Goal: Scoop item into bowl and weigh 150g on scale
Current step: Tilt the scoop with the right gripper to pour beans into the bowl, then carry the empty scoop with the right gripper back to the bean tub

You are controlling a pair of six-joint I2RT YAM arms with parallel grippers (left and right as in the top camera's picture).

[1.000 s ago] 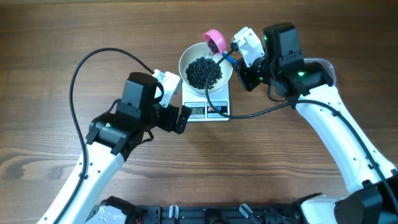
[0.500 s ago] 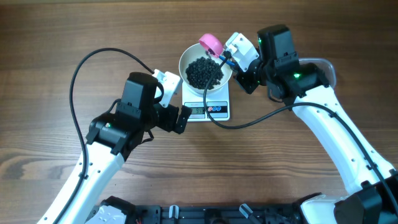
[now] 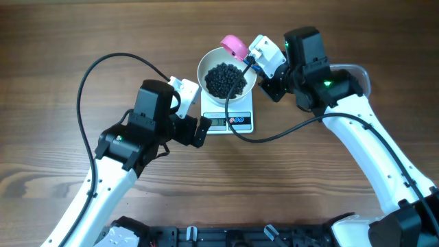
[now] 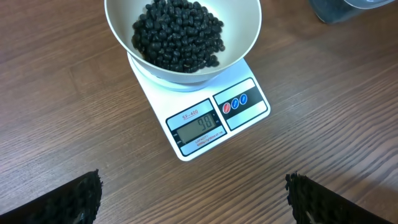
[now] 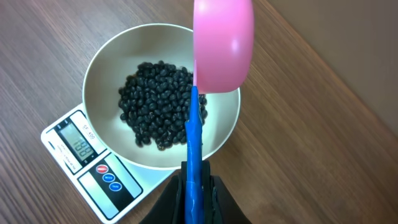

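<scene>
The right gripper [image 5: 194,180] was seen clamped narrowly on the blue handle [image 5: 194,137] of the pink scoop [image 5: 224,43], while the left gripper [image 4: 193,199] was held spread wide and empty, just in front of the scale [image 4: 205,118] on its left side. The bowl [image 5: 102,74] was set on the scale, and the beans [image 5: 155,102] were heaped in its middle, well below the rim. The scoop's long axis was laid from the right gripper out across the bowl, so that the handle passed above the beans and the pink cup was carried over the far rim. Only the cup's smooth outer side was shown to the wrist camera, and no beans could be made out on it. The display was read in the left wrist view as what looked like 90, which was judged short of the target, so at least one more scoopful was thought to be needed. The clear tub [image 3: 359,74] was only partly visible beyond the right arm, on the side away from the bowl, and its contents could not be told. The coming move was therefore judged to fall to the right arm, already the nearer and already loaded with the tool, with the scoop to be swung rightward off the bowl across the table [image 3: 68,41].
</scene>
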